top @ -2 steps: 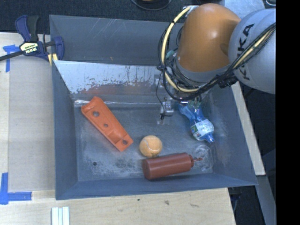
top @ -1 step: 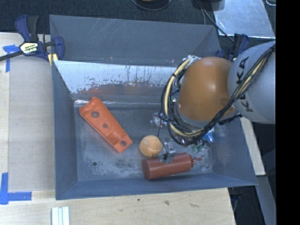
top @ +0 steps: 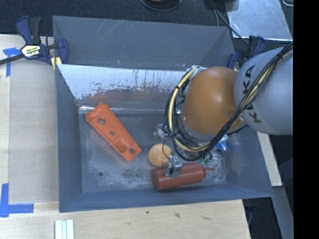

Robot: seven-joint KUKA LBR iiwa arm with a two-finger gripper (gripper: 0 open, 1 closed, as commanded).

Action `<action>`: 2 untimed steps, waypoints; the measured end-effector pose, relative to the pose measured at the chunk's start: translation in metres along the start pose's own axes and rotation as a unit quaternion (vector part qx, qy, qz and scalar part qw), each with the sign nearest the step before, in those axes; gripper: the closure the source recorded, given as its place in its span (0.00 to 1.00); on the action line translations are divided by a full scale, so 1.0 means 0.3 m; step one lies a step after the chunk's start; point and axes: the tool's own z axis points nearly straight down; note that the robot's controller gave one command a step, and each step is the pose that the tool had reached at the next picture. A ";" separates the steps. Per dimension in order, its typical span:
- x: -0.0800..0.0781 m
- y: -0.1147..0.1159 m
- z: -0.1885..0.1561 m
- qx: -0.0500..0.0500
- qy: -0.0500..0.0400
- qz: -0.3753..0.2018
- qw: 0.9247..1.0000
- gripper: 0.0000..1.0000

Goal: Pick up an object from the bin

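jaws: low above dark red cylinder (top: 178, 178), hidden by wrist, open or closed could not be told | cylinder: bin (top: 70, 158) floor at 5 o'clock, along front wall, probably rolled there | tan ball (top: 159, 155): just beside, at its 11 | orange block (top: 112, 131): 9 o'clock, well apart

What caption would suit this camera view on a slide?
Gripper low over a dark red cylinder in the grey bin, tan round object beside it, orange block farther left.
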 end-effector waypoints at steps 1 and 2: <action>-0.063 -0.059 0.107 0.000 0.001 -0.029 1.000 0.00; -0.103 -0.120 0.204 0.000 -0.002 -0.125 0.992 1.00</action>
